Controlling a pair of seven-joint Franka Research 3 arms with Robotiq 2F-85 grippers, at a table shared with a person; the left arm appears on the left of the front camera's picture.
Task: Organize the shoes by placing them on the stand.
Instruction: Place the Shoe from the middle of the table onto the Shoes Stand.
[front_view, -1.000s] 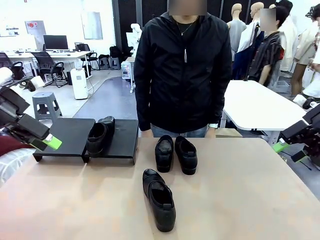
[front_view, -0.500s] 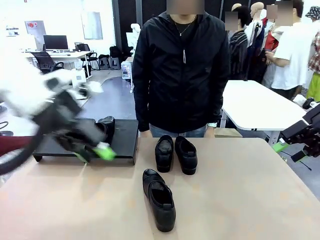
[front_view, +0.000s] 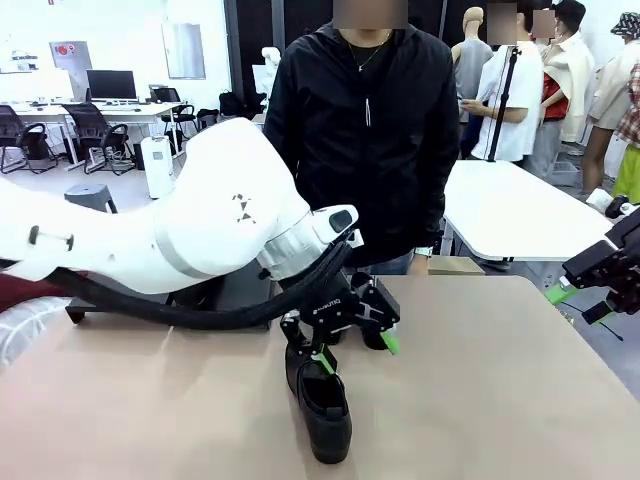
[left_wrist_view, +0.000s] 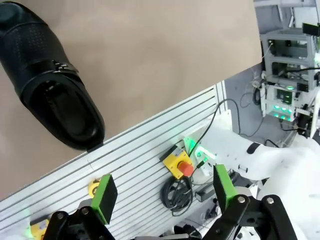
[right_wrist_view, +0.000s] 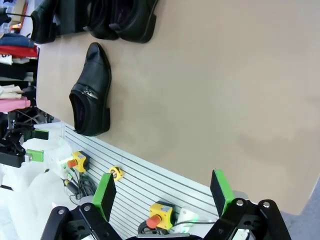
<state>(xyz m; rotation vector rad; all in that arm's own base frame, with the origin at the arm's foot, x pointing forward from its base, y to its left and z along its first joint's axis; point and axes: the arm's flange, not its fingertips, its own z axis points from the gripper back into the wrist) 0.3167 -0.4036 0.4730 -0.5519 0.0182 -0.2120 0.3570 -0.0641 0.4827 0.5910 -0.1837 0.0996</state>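
Observation:
One black shoe (front_view: 322, 408) lies alone near the table's front, toe pointing away. My left gripper (front_view: 352, 350) hangs open high above the table, nothing between the fingers. In the left wrist view the same shoe (left_wrist_view: 50, 80) lies upper left, ahead of the open left gripper (left_wrist_view: 164, 192). Two more shoes (right_wrist_view: 122, 17) sit side by side farther back; in the front view my arm covers most of them. The black stand (front_view: 78, 314) at the far left is largely hidden by my arm. My right gripper (front_view: 578, 303) stays open off the table's right edge.
A person in a black jacket (front_view: 365, 130) stands at the far edge of the tan table (front_view: 500, 400). My white left arm (front_view: 200, 230) crosses the left half of the table. The right wrist view shows the lone shoe (right_wrist_view: 92, 92) and bare tabletop beside it.
My left arm has swung from the left side, across the stand, to the table's middle above the near shoe. The right arm and the shoes have not moved.

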